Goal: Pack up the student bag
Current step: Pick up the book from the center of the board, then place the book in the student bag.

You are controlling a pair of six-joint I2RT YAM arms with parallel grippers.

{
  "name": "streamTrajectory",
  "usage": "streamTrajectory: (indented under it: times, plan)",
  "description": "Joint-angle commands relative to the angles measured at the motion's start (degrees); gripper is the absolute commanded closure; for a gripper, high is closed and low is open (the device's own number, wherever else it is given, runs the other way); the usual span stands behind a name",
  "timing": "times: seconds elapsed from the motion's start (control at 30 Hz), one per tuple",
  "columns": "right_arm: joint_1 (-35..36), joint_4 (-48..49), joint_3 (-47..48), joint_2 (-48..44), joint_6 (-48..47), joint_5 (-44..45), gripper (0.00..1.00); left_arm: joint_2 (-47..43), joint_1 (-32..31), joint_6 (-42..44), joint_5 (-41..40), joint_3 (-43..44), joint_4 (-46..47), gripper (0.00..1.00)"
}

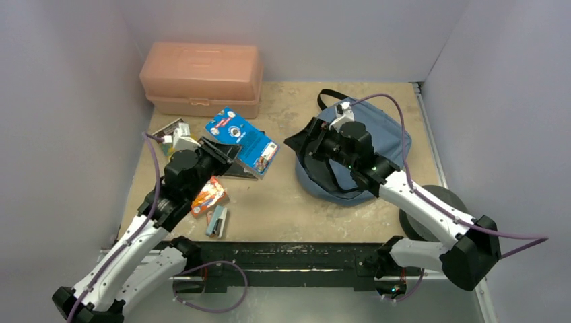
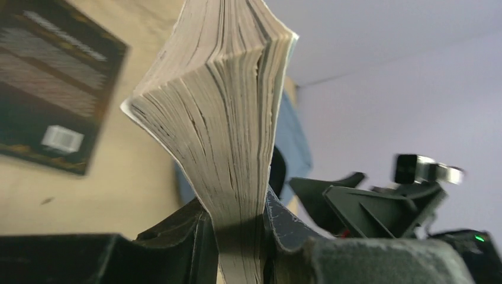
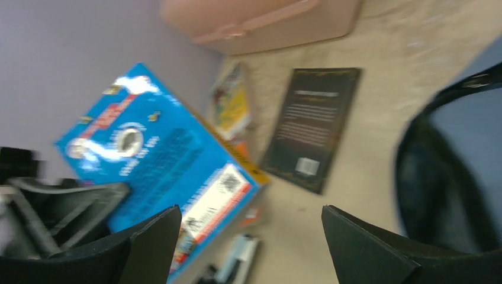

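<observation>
**Book lifted, nothing packed yet**

Left gripper [image 1: 227,153] is clamped on the blue book [image 1: 242,138], raised left of centre. Right gripper [image 3: 251,236] is spread and empty at the mouth of the student bag [image 1: 384,128], right-rear. Black book [image 3: 311,127] and small items lie unpacked. Judged early.

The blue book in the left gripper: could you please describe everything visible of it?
The blue book is a thick paperback with a glossy bright-blue cover, white and red print and a white barcode patch near one corner. Its cream pages fan apart slightly. The left gripper clamps it at one edge, holding it tilted above the table, left of the student bag.
</observation>
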Motion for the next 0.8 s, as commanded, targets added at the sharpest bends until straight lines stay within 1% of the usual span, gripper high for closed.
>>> streamTrajectory:
  times: [0.0,0.07,0.13,0.2,0.23,0.3,0.37,0.43,0.47,0.53,0.57,0.6,0.63,0.7,0.73,0.77]
  plan:
    - [3.9,-30.2,6.4,-1.7,-32.0,23.7,0.07,-4.3,0.3,7.5,-14.1,7.7,-26.1,1.0]
    - [11.5,-35.7,8.6,-0.2,-37.5,38.7,0.07,-5.9,0.3,10.1,-12.6,6.9,-26.5,1.0]
    - [17.4,-39.6,10.7,3.2,-39.8,50.4,0.07,-6.2,0.3,11.4,-7.9,6.7,-26.7,1.0]
    - [19.9,-47.9,13.9,9.3,-36.1,62.2,0.06,-5.4,0.3,11.3,-2.3,6.8,-26.8,1.0]
    - [20.1,-52.1,14.9,12.7,-33.9,66.1,0.05,-4.9,0.4,11.0,0.9,6.4,-25.7,1.0]
    - [20.0,-56.2,16.7,18.4,-30.1,73.7,0.03,-4.1,0.4,9.3,7.0,5.0,-22.5,1.0]
    - [20.0,-59.0,18.6,22.6,-26.7,78.1,0.01,-3.4,0.3,7.4,13.2,2.6,-18.2,1.0]
    - [19.9,-60.4,19.9,23.8,-24.6,80.6,0.01,-2.5,0.3,6.1,16.7,0.8,-15.1,1.0]
    - [19.7,-59.4,19.9,23.7,-25.6,80.9,0.01,-1.9,0.3,5.6,18.1,0.4,-14.3,1.0]
    - [18.4,-51.9,17.5,22.4,-32.1,79.3,0.03,-1.0,0.3,3.9,20.8,-1.3,-12.4,1.0]
    - [16.9,-47.5,15.9,21.8,-35.2,77.6,0.06,-0.6,0.3,2.8,22.0,-2.5,-10.6,1.0]
    - [14.3,-44.0,14.4,21.1,-37.8,75.2,0.13,-0.1,0.3,1.4,23.3,-3.7,-7.1,1.0]
    - [12.5,-40.7,13.9,20.5,-39.8,72.5,0.26,0.3,0.3,0.0,24.4,-5.1,-4.7,1.0]
    - [11.2,-38.3,14.2,19.1,-42.3,70.0,0.6,1.4,0.2,-2.7,26.1,-7.3,0.3,1.0]
    - [11.3,-37.3,14.7,17.6,-44.8,68.3,0.71,1.9,0.1,-4.3,27.1,-8.4,3.0,1.0]
    - [11.3,-36.9,15.8,16.4,-46.3,64.7,0.83,2.5,0.1,-5.5,27.8,-9.2,5.8,1.0]
